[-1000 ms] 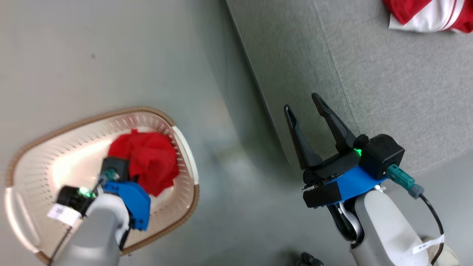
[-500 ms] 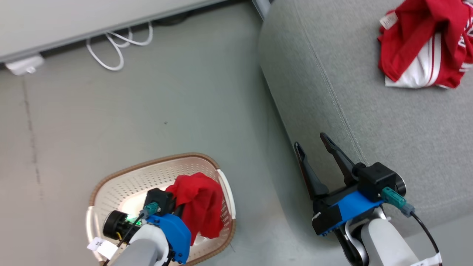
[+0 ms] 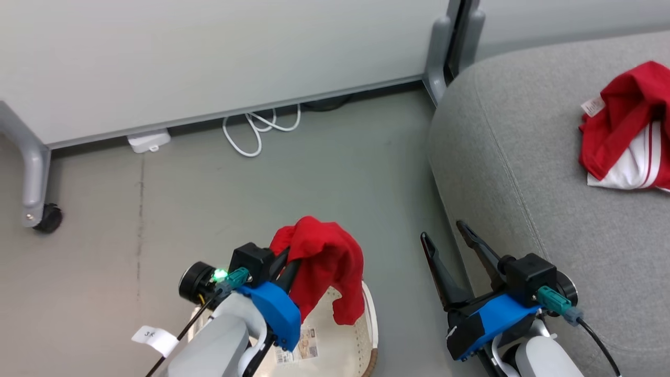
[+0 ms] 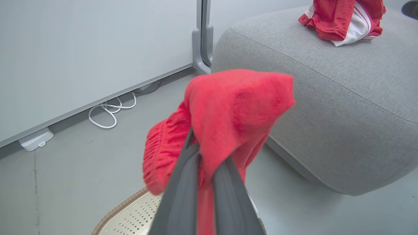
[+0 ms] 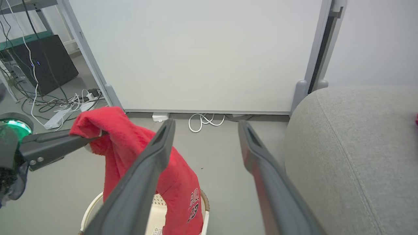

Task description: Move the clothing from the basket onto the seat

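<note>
Garment [image 3: 327, 262] hangs pinched in the clenched left end effector [image 3: 287, 264], above the basket [image 3: 370, 309]; the jersey [image 3: 623, 136] lies on the seat [image 3: 523, 183]. Carry it high so the trailing hem clears the seat edge, and let go well in from that edge. Right end effector [image 3: 442, 231] gapes wide, holding nothing, beside the seat.

Red garment [image 3: 327, 262]; red-white jersey [image 3: 623, 131]; grey seat [image 3: 523, 183]; cream perforated basket [image 3: 340, 356].
</note>
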Available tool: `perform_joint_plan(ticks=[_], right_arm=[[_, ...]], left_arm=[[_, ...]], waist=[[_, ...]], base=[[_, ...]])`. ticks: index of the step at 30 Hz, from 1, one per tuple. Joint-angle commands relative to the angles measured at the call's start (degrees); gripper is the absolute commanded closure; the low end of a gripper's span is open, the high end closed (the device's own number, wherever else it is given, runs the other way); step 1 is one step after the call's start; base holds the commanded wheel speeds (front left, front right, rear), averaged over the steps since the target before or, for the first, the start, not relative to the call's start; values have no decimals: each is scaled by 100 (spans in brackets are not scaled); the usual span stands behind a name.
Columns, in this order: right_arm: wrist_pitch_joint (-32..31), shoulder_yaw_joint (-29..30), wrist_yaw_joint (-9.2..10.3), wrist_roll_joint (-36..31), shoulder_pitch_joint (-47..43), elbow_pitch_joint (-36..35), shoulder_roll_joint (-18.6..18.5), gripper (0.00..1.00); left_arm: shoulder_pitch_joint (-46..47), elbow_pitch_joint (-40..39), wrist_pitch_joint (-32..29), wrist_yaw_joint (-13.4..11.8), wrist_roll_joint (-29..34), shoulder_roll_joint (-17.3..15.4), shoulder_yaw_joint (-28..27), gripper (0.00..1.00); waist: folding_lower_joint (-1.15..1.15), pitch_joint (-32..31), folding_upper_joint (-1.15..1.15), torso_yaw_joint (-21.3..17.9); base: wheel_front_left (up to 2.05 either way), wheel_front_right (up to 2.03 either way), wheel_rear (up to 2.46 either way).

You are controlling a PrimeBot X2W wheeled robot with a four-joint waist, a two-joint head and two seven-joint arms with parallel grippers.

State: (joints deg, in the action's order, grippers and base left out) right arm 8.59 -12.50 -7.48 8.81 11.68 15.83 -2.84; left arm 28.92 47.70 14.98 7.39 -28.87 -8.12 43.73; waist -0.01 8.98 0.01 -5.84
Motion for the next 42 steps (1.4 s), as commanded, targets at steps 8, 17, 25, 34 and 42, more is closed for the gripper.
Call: perform_joint_plan(ticks=[8, 17, 25, 34, 42], right_arm=[[-138, -68, -3, -5, -194, -123, -8, 0], [-214, -89, -3, 7, -301, -143, -8, 0], [-280, -127, -3, 7, -362, -175, -8, 0], [-335, -171, -3, -65, -252, -184, -8, 0], [-369, -248, -3, -292, 73, 118, -8, 0]], left_arm=[[499, -681, 29, 10, -203, -115, 323, 100], [1036, -926, -418, 10, -607, -85, 632, 100], [1475, -1029, -749, 4, -781, 30, 658, 100], [1515, -1069, -707, -43, -791, 64, 725, 100], [1486, -1133, -722, -59, -817, 126, 799, 100]], waist=[[1, -318, -1, 309], [1, -450, -1, 440], [1, -548, -1, 503], [1, -508, -1, 466], [1, -458, -1, 491]], base=[[0, 0, 0], [0, 0, 0], [0, 0, 0], [0, 0, 0], [0, 0, 0]])
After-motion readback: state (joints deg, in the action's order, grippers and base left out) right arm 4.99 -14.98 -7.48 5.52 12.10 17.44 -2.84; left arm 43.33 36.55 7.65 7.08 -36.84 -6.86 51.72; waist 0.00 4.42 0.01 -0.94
